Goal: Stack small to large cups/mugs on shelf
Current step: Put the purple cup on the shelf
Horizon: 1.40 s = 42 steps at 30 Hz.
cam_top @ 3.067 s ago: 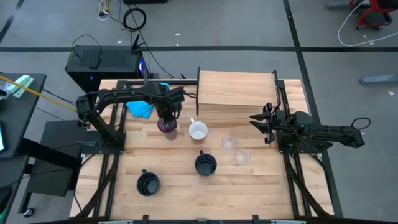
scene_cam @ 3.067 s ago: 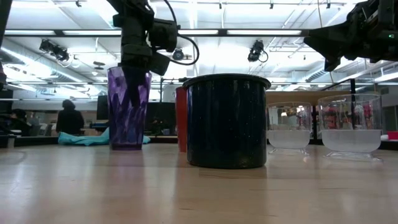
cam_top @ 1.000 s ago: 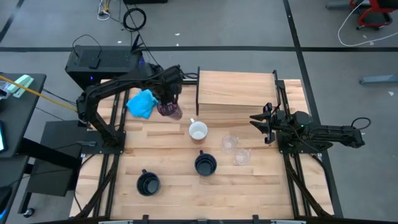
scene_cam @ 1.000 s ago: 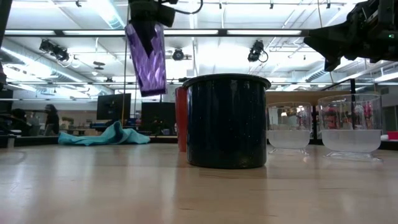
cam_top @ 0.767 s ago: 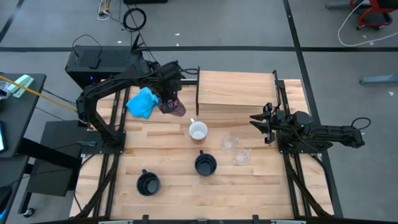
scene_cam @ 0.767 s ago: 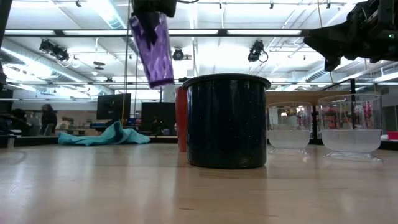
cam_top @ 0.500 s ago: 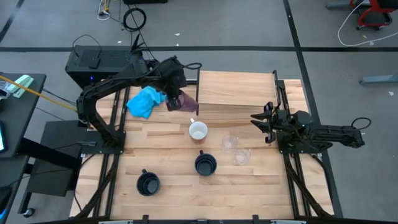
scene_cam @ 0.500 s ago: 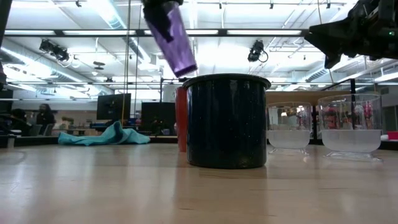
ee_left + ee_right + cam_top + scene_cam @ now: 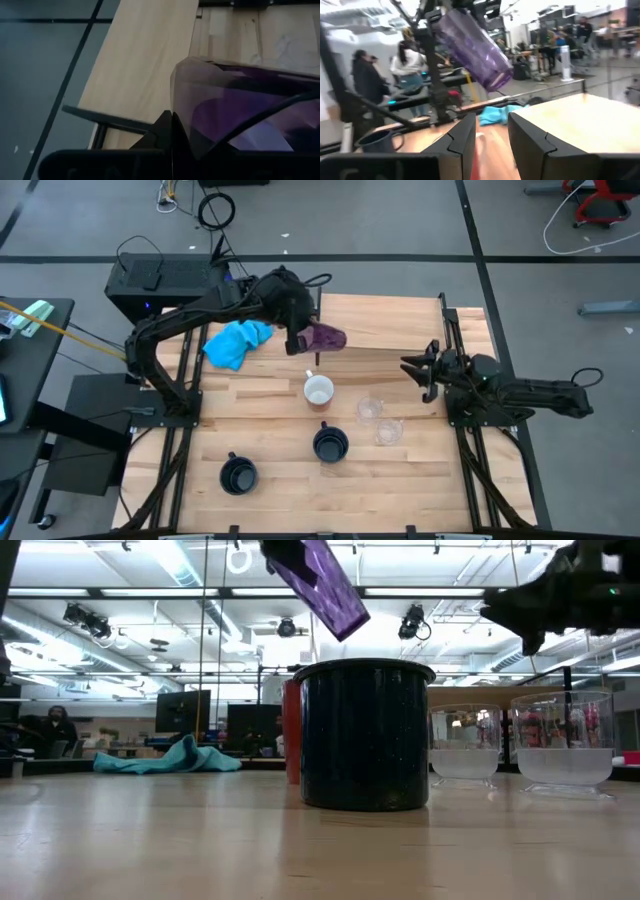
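Note:
My left gripper (image 9: 303, 335) is shut on the translucent purple tumbler (image 9: 328, 337), high above the left edge of the light-wood shelf (image 9: 390, 320). The tumbler is tipped, its base toward the table's right; it also shows in the low view (image 9: 330, 588) and the right wrist view (image 9: 475, 47). My right gripper (image 9: 418, 370) is open and empty by the shelf's near right corner. On the table stand the white-lined red mug (image 9: 318, 390), two black mugs (image 9: 330, 444) (image 9: 238, 475) and two clear cups (image 9: 370, 409) (image 9: 388, 431). My left gripper holds the tumbler at its open upper end (image 9: 182, 95), coming from above and from the table's left. One dark finger (image 9: 172, 132) lies against the outside of the wall; where the other sits I cannot tell. The tumbler hangs slanted, lifted clear, its base (image 9: 348, 622) lowest.
A bright blue cloth (image 9: 235, 340) lies at the table's far left. The shelf has thin dark uprights at its left (image 9: 318, 320) and right ends. Black frame rails run along both table sides. People stand in the room beyond the table.
My left gripper has risen and gone toward the table's right and far edge, from beside the blue cloth to over the shelf's left edge. It has tipped the tumbler further, so the base swings out toward the right. The tumbler stays clear of everything.

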Each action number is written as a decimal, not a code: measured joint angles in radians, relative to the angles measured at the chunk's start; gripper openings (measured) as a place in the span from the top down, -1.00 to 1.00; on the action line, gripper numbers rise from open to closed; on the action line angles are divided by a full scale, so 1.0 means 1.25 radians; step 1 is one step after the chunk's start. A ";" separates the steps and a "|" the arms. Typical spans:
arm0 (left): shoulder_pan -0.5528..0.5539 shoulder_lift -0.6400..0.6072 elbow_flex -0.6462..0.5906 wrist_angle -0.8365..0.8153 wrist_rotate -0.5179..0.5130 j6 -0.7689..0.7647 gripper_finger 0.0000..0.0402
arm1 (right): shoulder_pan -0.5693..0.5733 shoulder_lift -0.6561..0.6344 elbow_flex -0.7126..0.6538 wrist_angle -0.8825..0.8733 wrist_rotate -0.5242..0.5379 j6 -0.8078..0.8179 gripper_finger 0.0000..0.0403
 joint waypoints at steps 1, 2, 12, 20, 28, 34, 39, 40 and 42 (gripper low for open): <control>0.000 0.005 0.000 0.019 0.000 0.000 0.93 | -0.013 0.024 0.021 -0.005 0.000 -0.001 0.40; 0.004 0.011 0.000 0.032 -0.001 0.001 0.93 | -0.025 0.053 0.045 -0.014 0.000 -0.003 0.40; 0.008 0.060 -0.001 0.126 0.012 0.001 0.93 | -0.133 0.398 0.333 -0.192 0.000 -0.208 0.34; 0.024 0.059 -0.001 0.134 0.010 -0.008 0.93 | -0.153 0.607 0.506 -0.225 -0.015 -0.366 -0.17; 0.032 0.068 -0.002 0.128 0.012 -0.001 0.93 | -0.154 0.748 0.661 -0.327 -0.078 -0.412 -0.87; 0.031 0.068 -0.001 0.122 0.011 0.004 0.93 | -0.155 0.819 0.723 -0.334 -0.079 -0.448 -0.89; 0.030 0.068 -0.001 0.126 0.012 0.010 0.93 | -0.155 0.862 0.741 -0.336 -0.101 -0.463 -0.84; 0.030 0.068 -0.001 0.126 0.013 0.010 0.93 | -0.155 0.870 0.744 -0.336 -0.108 -0.463 -0.84; 0.029 0.068 -0.001 0.125 0.012 0.011 0.93 | -0.155 0.883 0.751 -0.336 -0.116 -0.461 -0.85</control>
